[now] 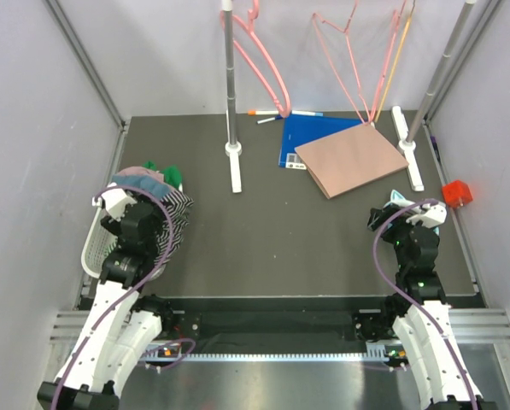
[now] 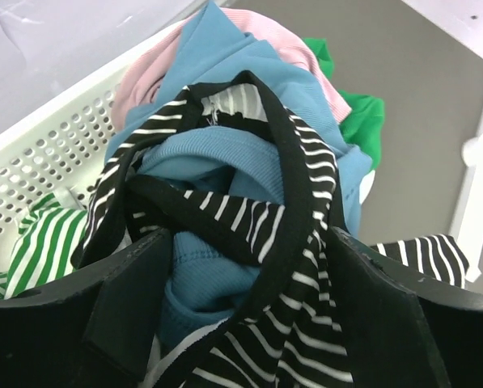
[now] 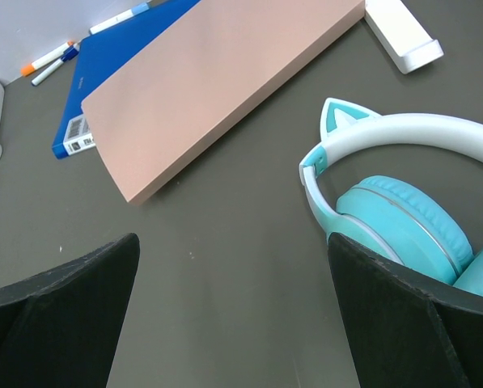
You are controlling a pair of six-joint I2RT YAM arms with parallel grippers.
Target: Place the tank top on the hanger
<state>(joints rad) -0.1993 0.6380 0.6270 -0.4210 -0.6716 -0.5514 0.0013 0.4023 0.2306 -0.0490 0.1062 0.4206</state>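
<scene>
- The dark grey tabletop (image 1: 280, 239) carries the whole scene, with the clothes kept on the left side and the hanging rail along the far edge, so the garment has to cross the table to be hung
- A white perforated plastic laundry basket (image 2: 55, 153) sits at the near left, heaped with clothes well above its rim
- The black-and-white striped tank top with dark-edged straps (image 2: 298, 162) lies on top of that heap, its straps looped loosely over a plain teal-blue cloth (image 2: 225, 162); a green-and-white striped garment (image 2: 39, 242) lies lower at the left, against the basket wall
- The thick glossy pink plastic hanger (image 1: 252, 64) hangs at the far side, just right of the left upright pole and well apart from the basket; it looks to be parked there until the top is free
- A salmon-pink rectangular board (image 3: 217, 81) lies far right, overlapping a blue folder (image 3: 112, 73)
- The left gripper (image 2: 241, 299) is over the heap, its fingers spread wide on either side of the crossed straps and closed on nothing; my judgement is that it is lined up to pinch a strap, which would lift the top without dragging the blue cloth
- The right gripper (image 3: 233, 315) hovers over bare table at the near right, fingers wide apart and empty, probably waiting its turn
- White-and-turquoise cat-ear headphones (image 3: 403, 210) lie just beside its right finger
</scene>
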